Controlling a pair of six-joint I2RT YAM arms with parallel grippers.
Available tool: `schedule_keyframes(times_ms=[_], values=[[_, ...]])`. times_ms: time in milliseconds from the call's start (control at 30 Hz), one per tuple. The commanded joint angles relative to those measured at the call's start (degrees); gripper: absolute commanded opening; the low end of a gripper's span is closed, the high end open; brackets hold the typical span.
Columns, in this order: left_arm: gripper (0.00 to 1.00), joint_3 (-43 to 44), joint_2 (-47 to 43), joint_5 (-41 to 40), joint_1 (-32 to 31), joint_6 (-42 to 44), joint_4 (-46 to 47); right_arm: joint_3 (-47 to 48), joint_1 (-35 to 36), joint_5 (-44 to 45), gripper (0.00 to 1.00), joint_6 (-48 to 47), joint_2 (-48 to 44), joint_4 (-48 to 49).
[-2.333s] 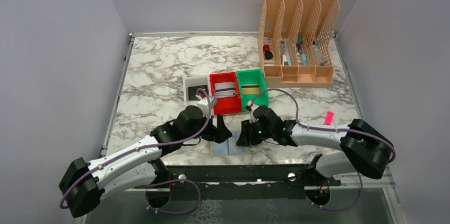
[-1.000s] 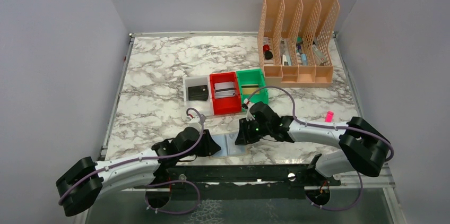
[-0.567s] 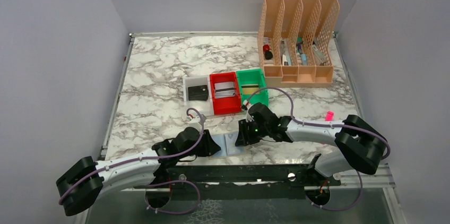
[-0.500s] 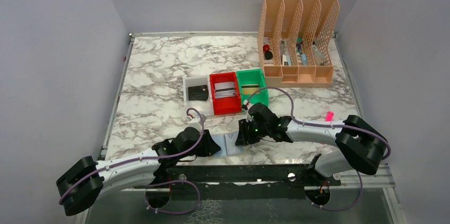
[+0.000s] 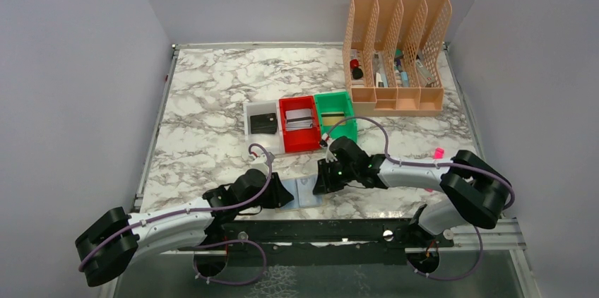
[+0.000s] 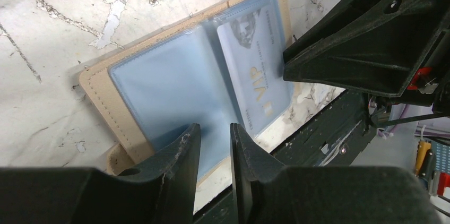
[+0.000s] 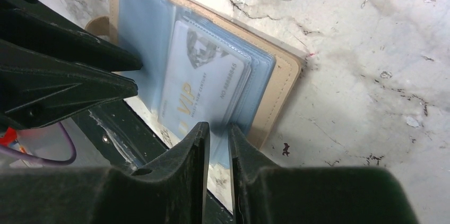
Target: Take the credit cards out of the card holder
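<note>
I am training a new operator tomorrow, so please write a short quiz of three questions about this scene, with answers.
1. True or false: the card holder lies open, with its inside facing up.
2. Which tray holds the black card? A white tray, B red tray, C green tray.
3. Which word is printed large on the pale card in the card holder?
Key: 1 true; 2 A; 3 VIP.

One card holder (image 6: 95, 83), one pale VIP card (image 6: 254, 75) inside it, three trays (image 5: 302, 141), one four-slot organizer (image 5: 398, 30).
</note>
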Motion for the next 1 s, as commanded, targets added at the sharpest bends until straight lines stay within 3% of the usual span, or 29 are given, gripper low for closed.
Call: schedule_keyframes(times_ms=[0, 167, 500, 700, 967], values=[[0.31, 0.2, 0.6, -0.6, -0.2, 0.6, -0.4, 1.2, 0.4, -2.1, 0.24, -1.8, -1.9, -0.3], [0.31, 0.3, 0.9, -0.5, -0.2, 0.6, -0.3, 1.9, 0.5, -3.7, 0.27, -1.7, -2.2, -0.5], [0.31, 0.5, 0.8, -0.2, -0.2, 0.6, -0.2, 2.2, 0.5, 2.1, 0.35, -0.9, -1.3, -3.7], [0.30, 0.5, 0.6, 0.0, -0.2, 0.6, -0.2, 1.2, 0.6, -3.5, 0.34, -0.6, 2.6, 0.9], [0.29, 0.5, 0.6, 0.1, -0.3, 0.7, -0.1, 1.7, 0.6, -2.4, 0.29, -1.5, 0.4, 0.0]])
